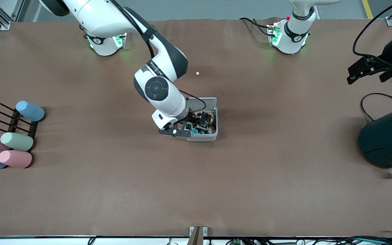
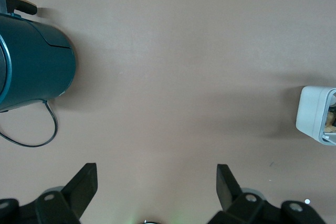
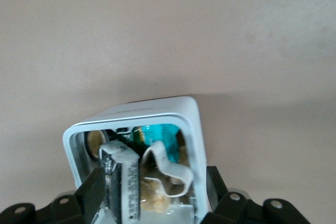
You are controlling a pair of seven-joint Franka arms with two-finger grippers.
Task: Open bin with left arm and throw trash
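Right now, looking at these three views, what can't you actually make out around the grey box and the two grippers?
- Grey box: in the front view the right gripper covers part of its inside.
- Trash: the right wrist view shows a whitish loop band; the items beneath it run off the picture's edge.
- Left gripper: parked open above the large teal cylinder, which the front view's edge cuts off.

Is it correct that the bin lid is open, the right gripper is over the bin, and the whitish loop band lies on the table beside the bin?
No. The whitish loop band lies inside the grey box, not on the table beside the bin; the right wrist view shows this. The rest is wrong too: no open lid shows and the right gripper is over the grey box.
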